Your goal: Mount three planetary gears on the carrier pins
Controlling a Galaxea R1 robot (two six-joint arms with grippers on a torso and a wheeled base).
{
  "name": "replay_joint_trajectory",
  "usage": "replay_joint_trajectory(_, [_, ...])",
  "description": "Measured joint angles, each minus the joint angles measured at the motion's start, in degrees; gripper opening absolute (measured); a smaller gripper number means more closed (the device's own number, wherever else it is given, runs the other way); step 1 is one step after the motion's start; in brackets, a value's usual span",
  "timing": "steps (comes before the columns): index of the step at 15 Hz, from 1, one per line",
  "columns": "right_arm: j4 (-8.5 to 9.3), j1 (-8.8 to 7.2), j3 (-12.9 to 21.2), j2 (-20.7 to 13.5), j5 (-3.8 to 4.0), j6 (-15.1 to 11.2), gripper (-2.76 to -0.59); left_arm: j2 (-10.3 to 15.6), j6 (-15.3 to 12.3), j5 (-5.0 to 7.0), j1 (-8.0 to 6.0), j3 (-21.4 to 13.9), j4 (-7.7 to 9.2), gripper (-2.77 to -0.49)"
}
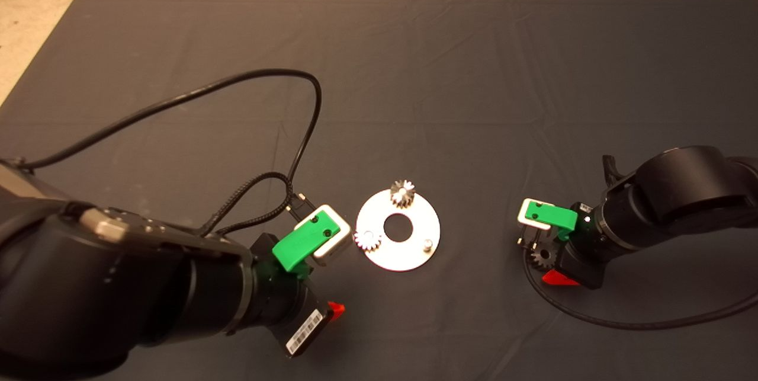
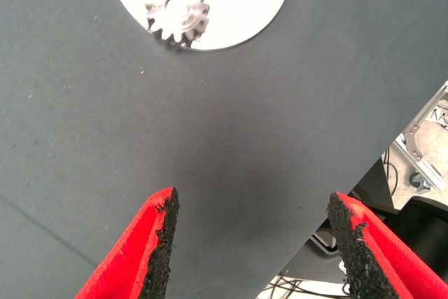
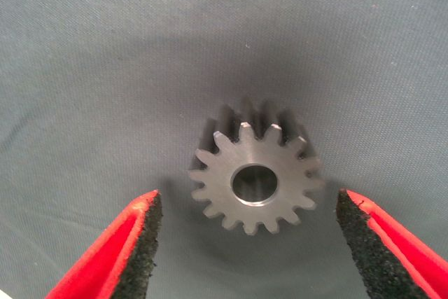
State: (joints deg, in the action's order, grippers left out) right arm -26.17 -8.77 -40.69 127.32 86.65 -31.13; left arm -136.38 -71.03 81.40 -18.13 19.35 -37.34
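- Round silver plate (image 1: 398,230) flat on the dark mat (image 1: 414,73), near centre, large hole in the middle.
- Two gears seated on pins: one gear (image 1: 402,193) at the far edge of the plate, a second gear (image 1: 367,241) at the left edge, pin tip showing through its hole.
- Third pin (image 1: 426,245) bare, standing upright at the plate's near right.
- Third gear (image 3: 256,182) flat on the mat, well to the right of the plate, centre hole facing up.
- Right gripper (image 3: 246,243) directly over that third gear; fingers (image 3: 136,243) spread wide on either side, clear gap to the teeth, nothing gripped.
- Left gripper (image 2: 252,243) just left of the plate, above bare mat; fingers (image 2: 159,239) wide apart, nothing between them.
- Left wrist view: left-edge gear (image 2: 177,15) on the plate rim, apart from the fingertips.
- Black cable (image 1: 237,82) looping over the mat behind the left arm.
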Motion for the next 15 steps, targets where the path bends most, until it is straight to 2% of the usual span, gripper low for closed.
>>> replay_joint_trajectory(1, [0.0,0.04,0.0,0.07,-0.02,0.0,-1.55,0.22,0.01,-0.12,-0.02,0.0,0.02,-1.8])
replay_joint_trajectory(3, [0.0,0.06,-0.02,0.21,-0.02,0.0,-1.69,1.18,0.01,-1.16,-0.02,0.0,0.0,-1.8])
replay_joint_trajectory(4, [0.0,0.11,-0.07,0.22,0.0,0.0,-1.69,1.51,0.04,-1.19,-0.02,0.0,0.0,-1.8])
replay_joint_trajectory(6, [-0.01,0.85,-0.37,0.66,0.01,0.0,-1.83,1.65,0.04,-1.38,-0.02,0.0,0.0,-1.8])
replay_joint_trajectory(10, [-0.2,0.85,-0.58,1.35,0.32,-0.01,-1.85,1.65,0.41,-1.55,-0.02,0.0,0.0,-1.8])
replay_joint_trajectory(11, [-0.23,0.85,-0.65,1.43,0.34,-0.01,-1.96,1.65,0.65,-1.79,-0.02,0.0,0.0,-1.8])
replay_joint_trajectory(15, [-0.41,1.28,-1.17,2.08,0.37,-0.01,-1.98,1.86,1.02,-2.54,-0.02,0.0,0.0,-1.8])
